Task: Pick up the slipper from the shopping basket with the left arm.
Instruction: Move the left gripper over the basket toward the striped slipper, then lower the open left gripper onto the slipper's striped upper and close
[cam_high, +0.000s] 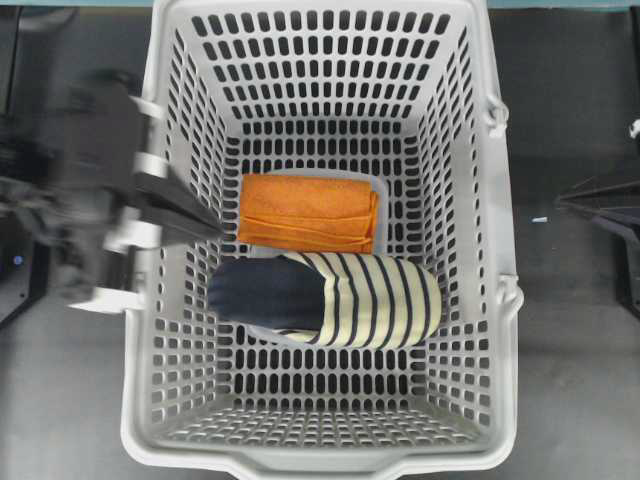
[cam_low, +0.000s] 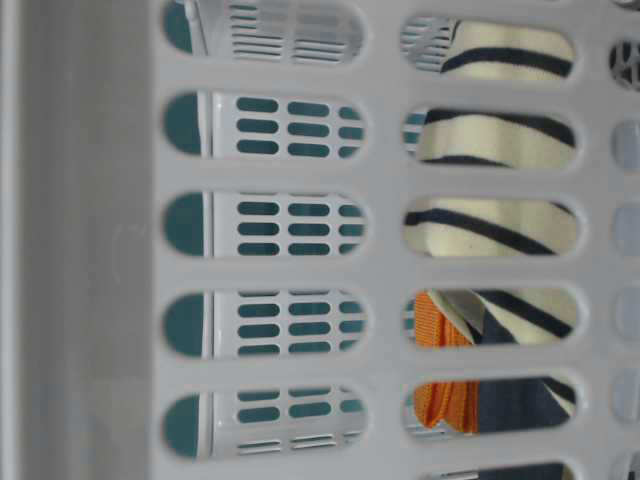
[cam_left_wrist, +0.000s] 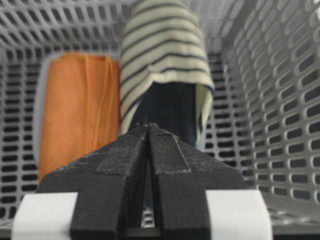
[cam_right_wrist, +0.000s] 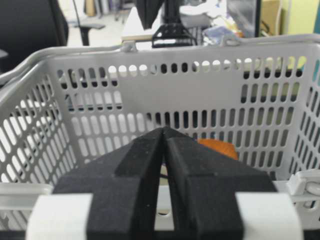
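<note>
Clearly, the approach is under way: the left gripper (cam_high: 205, 222), fingers pressed together, is poised just before the slipper (cam_high: 330, 300); opening is needed next.

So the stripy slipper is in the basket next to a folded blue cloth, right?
Not quite. The cloth is orange, not blue, as the overhead view shows. The rest is right: the stripy slipper lies in the basket next to that folded cloth.

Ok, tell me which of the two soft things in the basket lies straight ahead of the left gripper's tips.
The slipper: cream with navy stripes, its dark opening faces the shut left gripper. The plain folded orange cloth lies off to one side.
</note>
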